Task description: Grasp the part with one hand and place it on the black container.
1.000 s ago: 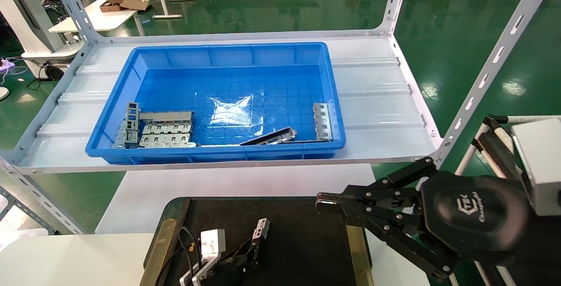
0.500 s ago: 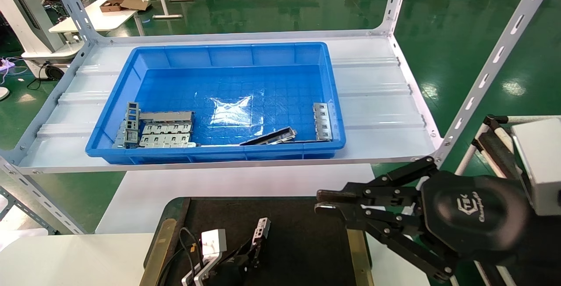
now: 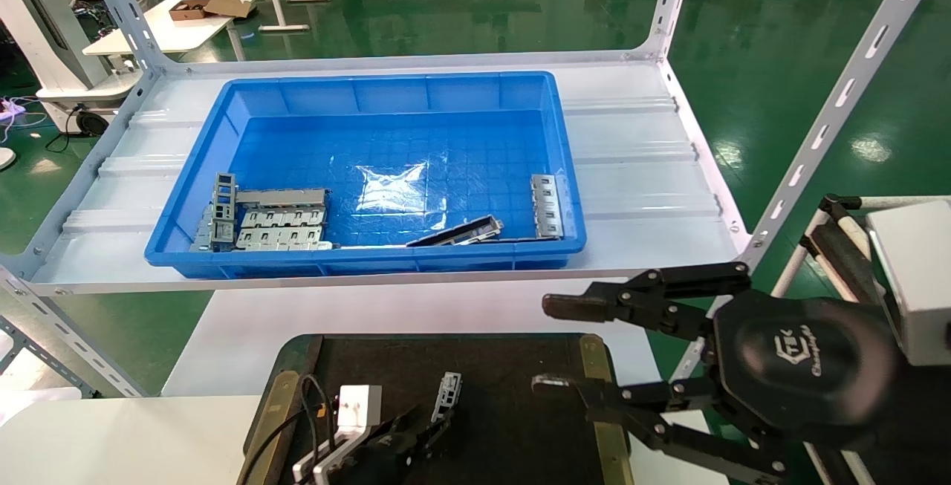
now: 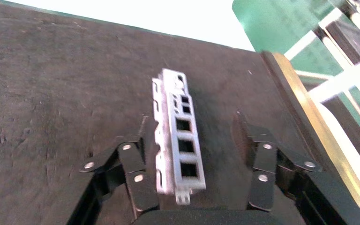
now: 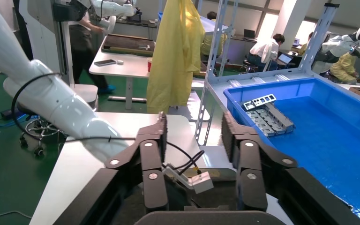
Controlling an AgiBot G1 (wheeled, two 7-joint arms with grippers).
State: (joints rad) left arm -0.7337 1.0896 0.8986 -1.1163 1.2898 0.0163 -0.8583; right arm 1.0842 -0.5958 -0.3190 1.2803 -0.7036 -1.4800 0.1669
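Now one part stands on edge on the black container, between the spread fingers of the left pincer, against one finger, clear of the other. Right pincer hovers partly open over the container's brass-edged side. Blue bin holds several more plates.

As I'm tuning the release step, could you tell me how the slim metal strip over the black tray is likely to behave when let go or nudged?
The strip is stamped metal, so probably stiff. Its punched openings suggest it is light for its length. It stands on edge between the left end effector's open fingers, so it may tip flat on the black tray, whose matte surface should limit sliding.
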